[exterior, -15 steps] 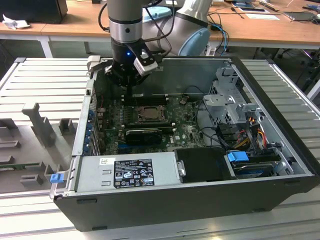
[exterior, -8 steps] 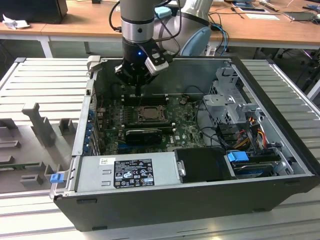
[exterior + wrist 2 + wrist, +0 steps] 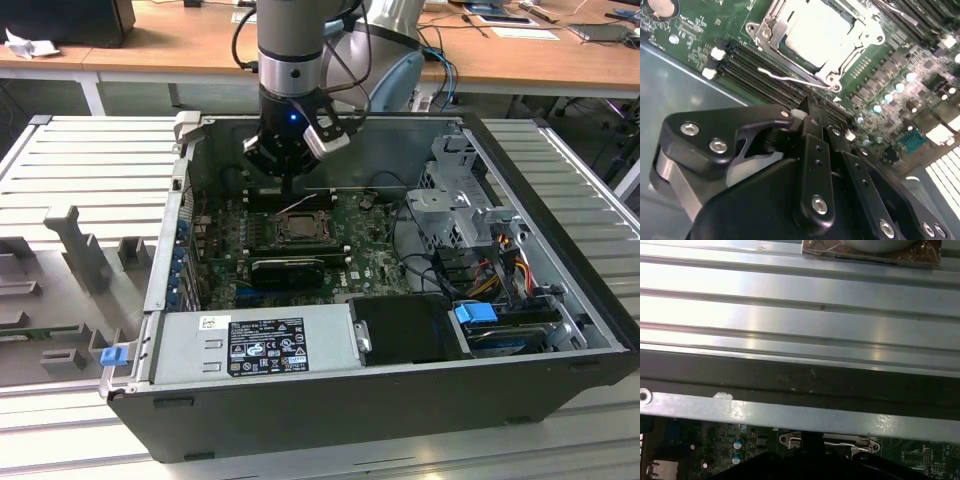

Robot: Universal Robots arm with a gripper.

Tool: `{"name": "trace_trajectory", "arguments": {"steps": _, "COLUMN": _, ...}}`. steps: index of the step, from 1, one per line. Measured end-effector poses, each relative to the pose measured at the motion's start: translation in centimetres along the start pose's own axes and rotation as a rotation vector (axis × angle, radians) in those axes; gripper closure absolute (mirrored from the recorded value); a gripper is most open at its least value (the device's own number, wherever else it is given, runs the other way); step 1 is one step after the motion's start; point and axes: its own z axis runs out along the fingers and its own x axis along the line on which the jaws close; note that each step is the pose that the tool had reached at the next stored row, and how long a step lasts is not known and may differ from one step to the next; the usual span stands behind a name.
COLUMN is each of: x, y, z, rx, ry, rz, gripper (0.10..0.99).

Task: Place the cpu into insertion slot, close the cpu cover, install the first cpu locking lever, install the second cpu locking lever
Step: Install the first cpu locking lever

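Nearest, in front of the slot point(image 3: 791, 50), the power supply point(image 3: 255, 345) is mounted at the case's front edge. The long card point(image 3: 288, 268) is set between it and the slot, so the socket area is left free to be reached from above. The slot is found about mid-board point(image 3: 375, 260), and the cpu point(image 3: 822, 30) is lodged flat inside it. Its pale metal top is shown through the window of the cover point(image 3: 763, 31), which is laid down over the slot's edges; from this the seating and the closing are judged done. Along the slot's side toward the memory slots point(image 3: 747, 60) a thin wire lever point(image 3: 790, 79) is seen. It appears swung out from the slot's frame rather than tucked under a catch, so it is judged not yet locked. Just behind the slot the gripper point(image 3: 811, 107) is pointed down, its fingers drawn together into one narrow tip with nothing made out between them. That narrow set is judged to suit working a thin wire in a tight space. The tip is placed behind the lever, still short of its hooked end, though contact cannot be told. Beyond the slot the case point(image 3: 400, 150) wall is seen, and farther off a desk point(image 3: 170, 40).
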Motion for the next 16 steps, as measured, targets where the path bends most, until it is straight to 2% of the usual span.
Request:
{"name": "trace_trajectory", "arguments": {"steps": 2, "x": -0.27, "y": -0.09, "z": 0.19, "rx": -0.008, "ry": -0.0005, "rz": 0.0, "gripper": 0.98}}
{"name": "trace_trajectory", "arguments": {"steps": 4, "x": -0.72, "y": -0.2, "z": 0.73, "rx": -0.026, "ry": -0.0026, "rz": 0.005, "gripper": 0.98}}
{"name": "trace_trajectory", "arguments": {"steps": 7, "x": -0.93, "y": -0.23, "z": 1.18, "rx": -0.026, "ry": -0.0025, "rz": 0.005, "gripper": 0.98}}
{"name": "trace_trajectory", "arguments": {"steps": 16, "x": -2.6, "y": -0.33, "z": 2.04, "rx": -0.026, "ry": -0.0025, "rz": 0.005, "gripper": 0.98}}
